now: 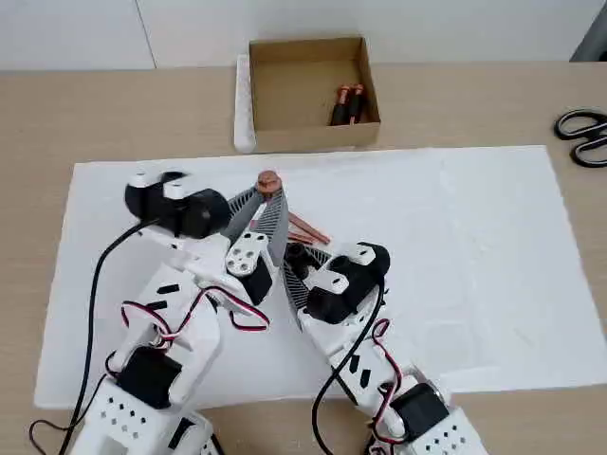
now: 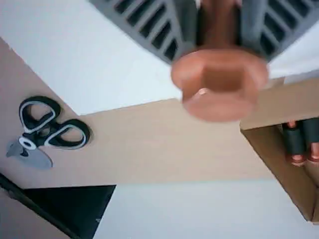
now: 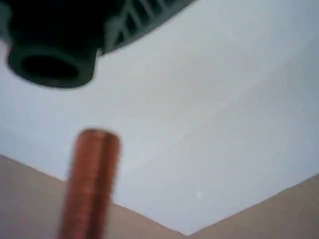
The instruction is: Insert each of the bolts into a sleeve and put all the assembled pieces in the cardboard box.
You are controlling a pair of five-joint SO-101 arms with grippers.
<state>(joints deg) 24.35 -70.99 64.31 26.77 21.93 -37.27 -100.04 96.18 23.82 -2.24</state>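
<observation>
High view, left gripper [image 1: 268,197]: clenched on copper hex-head bolt [image 1: 268,179], head toward brown cardboard box [image 1: 254,90].
High view, right gripper [image 1: 297,265]: just beside, grasping black plastic sleeve [image 1: 297,253]. I judge they're posed for mating.
High view, room: white paper mat [image 1: 474,246] is open; loose copper bolts [image 1: 308,230] lie near the fingers.
Left wrist view: box wall near, black-handled scissors [image 2: 47,132] well apart.
Right wrist view: sleeve mouth unfilled, copper threaded shank [image 3: 92,184] near, not inside.

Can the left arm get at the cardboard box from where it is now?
Probably yes: the left claw, shut on a bolt, sits just short of the cardboard box, with only bare paper between them.
</observation>
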